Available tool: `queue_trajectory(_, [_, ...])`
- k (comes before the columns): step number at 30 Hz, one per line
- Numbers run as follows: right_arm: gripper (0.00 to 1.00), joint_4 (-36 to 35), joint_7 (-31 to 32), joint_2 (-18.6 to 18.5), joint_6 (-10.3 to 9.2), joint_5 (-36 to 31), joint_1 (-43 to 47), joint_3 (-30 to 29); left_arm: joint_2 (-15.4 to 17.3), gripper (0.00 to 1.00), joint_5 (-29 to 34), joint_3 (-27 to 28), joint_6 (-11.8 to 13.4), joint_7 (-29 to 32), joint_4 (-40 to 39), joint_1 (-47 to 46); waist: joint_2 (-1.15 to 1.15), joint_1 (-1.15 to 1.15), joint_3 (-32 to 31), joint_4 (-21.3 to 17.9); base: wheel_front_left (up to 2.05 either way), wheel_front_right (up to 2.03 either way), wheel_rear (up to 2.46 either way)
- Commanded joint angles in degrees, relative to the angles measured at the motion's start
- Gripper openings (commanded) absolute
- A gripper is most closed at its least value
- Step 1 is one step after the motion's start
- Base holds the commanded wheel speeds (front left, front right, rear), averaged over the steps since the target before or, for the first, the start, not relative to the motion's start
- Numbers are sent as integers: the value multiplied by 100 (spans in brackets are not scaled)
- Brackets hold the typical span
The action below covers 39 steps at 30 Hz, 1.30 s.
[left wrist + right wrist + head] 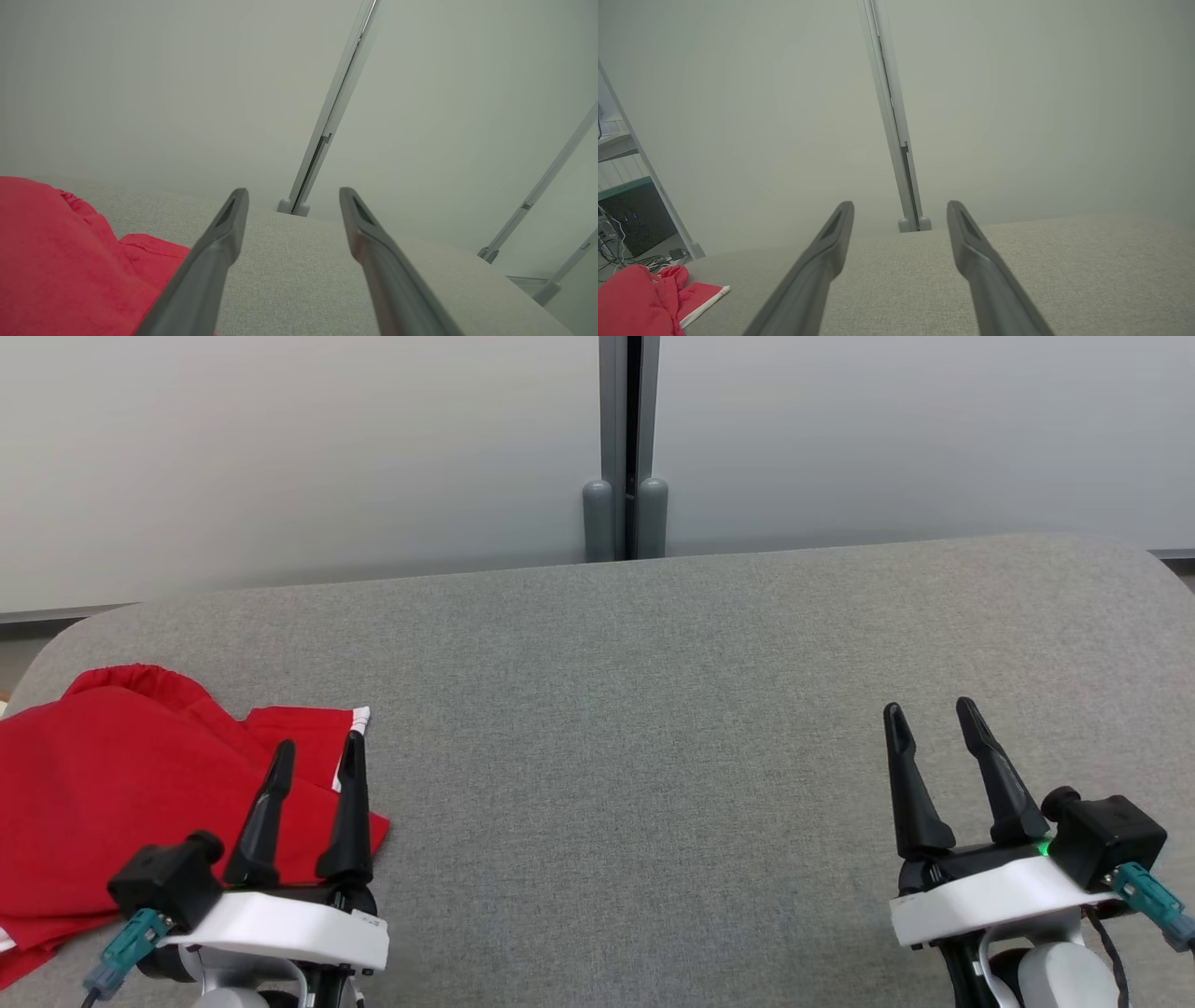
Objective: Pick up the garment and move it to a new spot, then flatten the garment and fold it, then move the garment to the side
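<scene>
Garment [112, 784]: red, crumpled, at the desk's [653, 709] left front corner. Its left part is cut off by the head view's edge. The visible part runs left to right, and a white-trimmed edge [359, 717] faces right, toward the desk's centre. With the cloth bunched and cropped, the true long axis cannot be fixed.

Left gripper [319, 743]: fingers point away from the robot and overlap the garment's right edge in the head view. The jaws stand spread with nothing between them. They are not in contact with the cloth. The left wrist view places the garment [46, 261] left of this gripper [293, 191], with bare desk between the fingers. That view also shows two slanted posts [537, 196] at far right.

A grey post [627, 429] splits the pale wall behind the desk.

Right gripper [930, 707]: over bare desk at the right, well apart from the garment, jaws spread and empty, fingers tilted slightly left. The right wrist view shows this gripper [901, 204], the garment [630, 303] at lower left, plus a dark box [635, 224] and cables [626, 261] beyond the desk.
</scene>
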Motion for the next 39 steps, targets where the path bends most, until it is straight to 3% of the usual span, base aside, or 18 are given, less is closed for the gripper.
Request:
queue_trajectory(1, [100,-27,-74,-18,1,-224,-102,45,52,100,225,-55,62,-66,5,10,0,0,2,-6,0,0,0])
queue_trajectory(16, [100,76,-265,22,2,-1084,-123,209,306,100,1168,-472,511,-258,234,-15,0,0,7,-27,0,0,0])
queue_trajectory(23, [100,88,-361,32,1,-1397,-90,231,321,100,1325,-555,680,-349,214,-13,0,0,27,-34,0,0,0])
queue_trajectory(31, [100,151,-456,33,1,-1170,7,334,112,100,1069,-223,529,-447,321,85,0,0,32,-25,0,0,0])
queue_trajectory(39, [100,327,-547,29,1,-725,79,325,25,100,1261,-58,402,-530,520,146,0,0,15,-20,0,0,0])
